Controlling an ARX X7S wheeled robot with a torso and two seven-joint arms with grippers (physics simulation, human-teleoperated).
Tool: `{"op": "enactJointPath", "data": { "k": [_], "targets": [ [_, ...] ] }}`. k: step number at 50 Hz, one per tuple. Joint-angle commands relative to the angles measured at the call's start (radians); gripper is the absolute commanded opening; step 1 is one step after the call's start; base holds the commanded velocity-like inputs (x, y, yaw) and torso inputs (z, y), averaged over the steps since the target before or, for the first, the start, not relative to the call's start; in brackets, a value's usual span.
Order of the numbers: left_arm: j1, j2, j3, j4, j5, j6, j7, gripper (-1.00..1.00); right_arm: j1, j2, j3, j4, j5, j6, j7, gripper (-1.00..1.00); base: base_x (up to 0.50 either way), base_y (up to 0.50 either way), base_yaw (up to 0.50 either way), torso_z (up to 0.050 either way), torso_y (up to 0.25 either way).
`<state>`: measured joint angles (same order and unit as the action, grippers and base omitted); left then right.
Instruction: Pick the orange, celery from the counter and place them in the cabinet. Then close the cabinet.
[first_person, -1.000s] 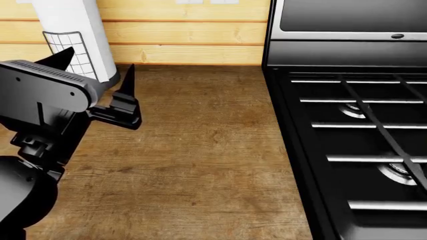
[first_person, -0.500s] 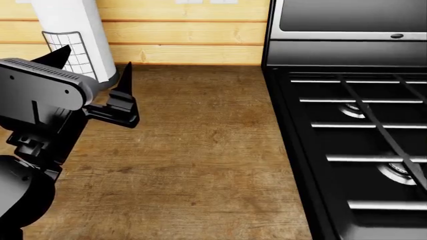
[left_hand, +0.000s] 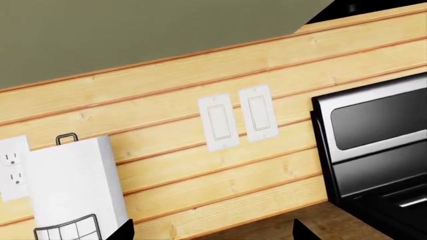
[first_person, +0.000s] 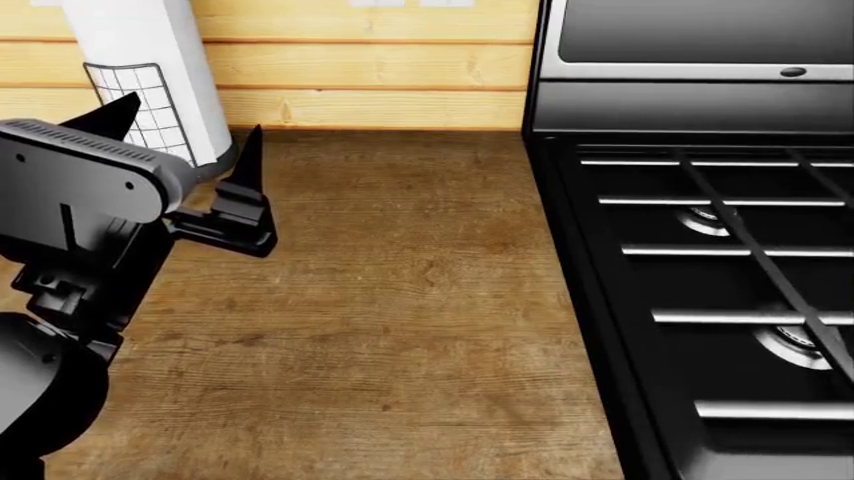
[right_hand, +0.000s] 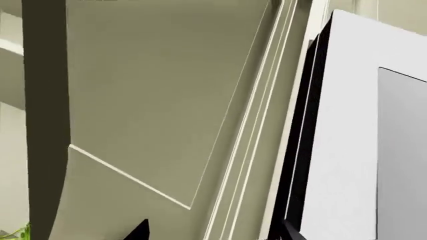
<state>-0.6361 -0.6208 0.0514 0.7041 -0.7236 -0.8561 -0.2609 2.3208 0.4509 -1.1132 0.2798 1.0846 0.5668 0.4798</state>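
Note:
The orange, the celery and the cabinet are out of the head view. The brown wood-grain counter (first_person: 387, 300) fills the middle of the head view. My left gripper (first_person: 187, 125) hovers over the counter's left part, open and empty, with its black fingertips (first_person: 252, 140) pointing at the back wall. In the left wrist view the left gripper (left_hand: 213, 235) shows only two tips, wide apart, facing the wall. My right gripper (right_hand: 212, 235) does not show in the head view. Its wrist view shows two tips wide apart with nothing between them.
A white box-like thing (first_person: 140, 60) stands at the back left, just beyond the left gripper; it also shows in the left wrist view (left_hand: 73, 190). A black gas stove (first_person: 721, 280) borders the counter on the right. The right wrist view faces grey-green cabinet walls and a white black-edged panel (right_hand: 353, 125).
My left gripper has drifted slightly to the left, staying open. Nothing else has moved.

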Motion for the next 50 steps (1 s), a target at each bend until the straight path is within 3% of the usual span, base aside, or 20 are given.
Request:
{"op": "enactJointPath", "data": {
  "k": [1,6,12,26,38,50],
  "targets": [
    [0.007,-0.004,-0.001,0.000,-0.002,0.007,0.001,1.00,0.021,-0.136,-0.052,0.092,-0.131,0.070,-0.106,1.00,0.00,0.00,0.01,0.000,0.000],
    [0.003,-0.006,-0.003,0.004,-0.008,0.000,-0.003,1.00,0.021,-0.169,-0.055,0.125,-0.191,0.081,-0.132,1.00,0.00,0.00,0.00,0.002,-0.004],
    [-0.004,-0.007,-0.005,-0.001,-0.012,0.001,-0.002,1.00,0.027,-0.309,-0.102,0.347,-0.368,0.096,-0.270,1.00,0.01,0.00,0.01,0.002,-0.005],
    [-0.015,-0.010,-0.003,-0.007,-0.016,0.001,-0.003,1.00,-0.014,-0.394,-0.181,0.506,-0.506,0.018,-0.429,1.00,0.00,0.00,0.00,0.001,-0.007],
    [-0.017,-0.009,-0.003,-0.003,-0.023,0.000,-0.007,1.00,-0.026,-0.446,-0.236,0.576,-0.552,0.005,-0.487,1.00,0.00,0.00,0.00,0.000,-0.008],
    [-0.008,-0.013,-0.005,-0.006,-0.022,0.010,-0.006,1.00,0.008,-0.451,-0.397,0.634,-0.416,-0.023,-0.480,1.00,0.00,0.00,0.00,0.000,-0.010]
  ]
}}
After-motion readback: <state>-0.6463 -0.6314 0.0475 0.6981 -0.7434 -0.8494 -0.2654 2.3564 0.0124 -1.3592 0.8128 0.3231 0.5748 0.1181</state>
